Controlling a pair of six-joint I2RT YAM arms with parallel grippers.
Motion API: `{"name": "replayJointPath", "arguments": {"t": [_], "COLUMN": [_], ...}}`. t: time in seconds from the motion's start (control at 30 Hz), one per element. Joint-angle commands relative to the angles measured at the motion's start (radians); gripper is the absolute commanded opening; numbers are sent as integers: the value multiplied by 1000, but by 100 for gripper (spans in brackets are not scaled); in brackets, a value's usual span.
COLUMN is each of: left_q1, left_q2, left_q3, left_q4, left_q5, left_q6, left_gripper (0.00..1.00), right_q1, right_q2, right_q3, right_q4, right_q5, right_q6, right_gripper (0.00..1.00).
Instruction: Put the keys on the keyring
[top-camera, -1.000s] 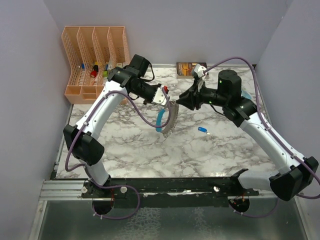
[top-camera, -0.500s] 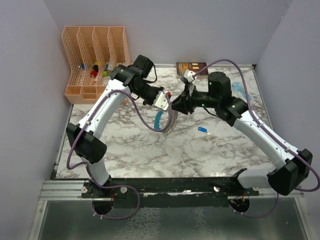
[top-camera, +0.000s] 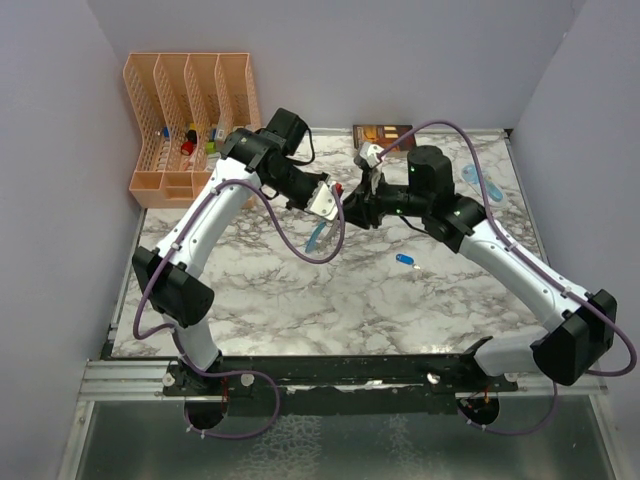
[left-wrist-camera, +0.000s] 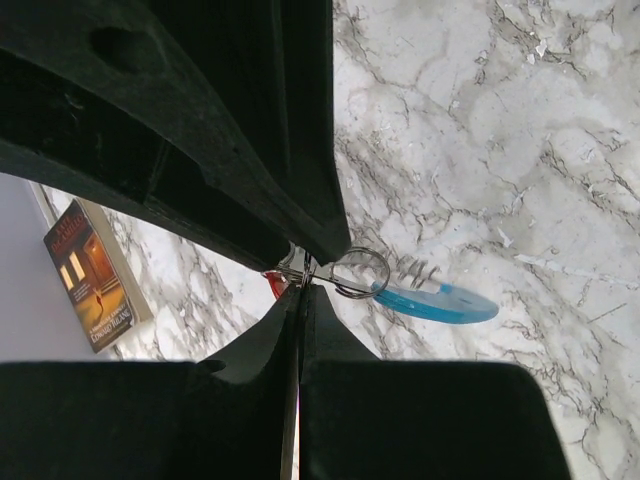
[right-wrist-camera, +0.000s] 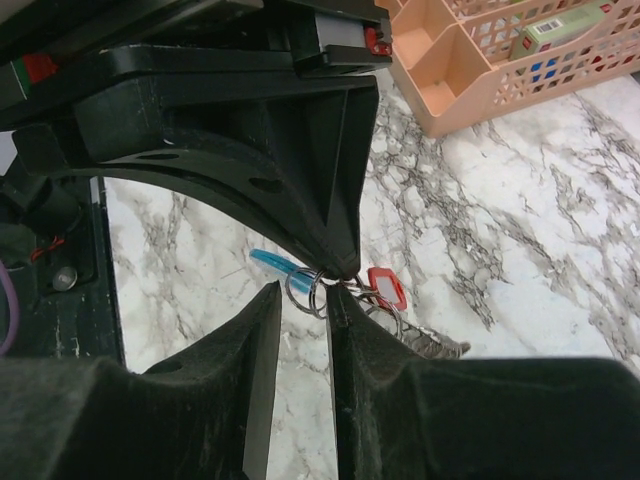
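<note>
The keyring (top-camera: 322, 232) hangs above the table with its light-blue strap (right-wrist-camera: 274, 264) drooping. My left gripper (top-camera: 331, 203) is shut on its metal rings (left-wrist-camera: 360, 272), jaws pressed together. The red-tagged key (right-wrist-camera: 386, 288) hangs beside the rings, with chain links (right-wrist-camera: 428, 340) below it. My right gripper (right-wrist-camera: 303, 292) faces the left one tip to tip. It is open, with a narrow gap between its fingers, and the rings sit in that gap. The dark blue key (top-camera: 405, 260) lies alone on the marble table (top-camera: 300, 300), to the right of both grippers.
An orange mesh organizer (top-camera: 190, 110) with small items stands at the back left. A book (top-camera: 383, 135) lies at the back edge. A pale-blue see-through object (top-camera: 478, 176) rests at the back right, behind the right arm.
My right arm has moved left until its fingertips meet the left gripper at the rings, and its jaws have narrowed. The left gripper shifted slightly and kept its hold.
</note>
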Motion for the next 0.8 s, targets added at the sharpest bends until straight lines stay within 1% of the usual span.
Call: {"name": "replayJointPath", "arguments": {"t": [0.0, 0.1, 0.3, 0.57, 0.77], "left_q1": [-8, -7, -7, -7, -7], "left_q2": [10, 10, 9, 8, 8], "left_q3": [35, 41, 41, 75, 81], "left_q4": [7, 8, 9, 1, 2], "left_q5": [41, 49, 47, 63, 73], "left_q6": [-11, -18, -33, -58, -75], "left_gripper": [0, 0, 0, 0, 0], "right_q1": [19, 21, 25, 26, 25], "right_q2": [16, 22, 24, 24, 13], "right_q3": [-11, -15, -26, -47, -54], "right_q4": [46, 54, 56, 68, 90], "right_q5": [20, 16, 31, 47, 64], "right_q6": [-1, 5, 8, 5, 14], "right_gripper": [25, 25, 19, 16, 5]}}
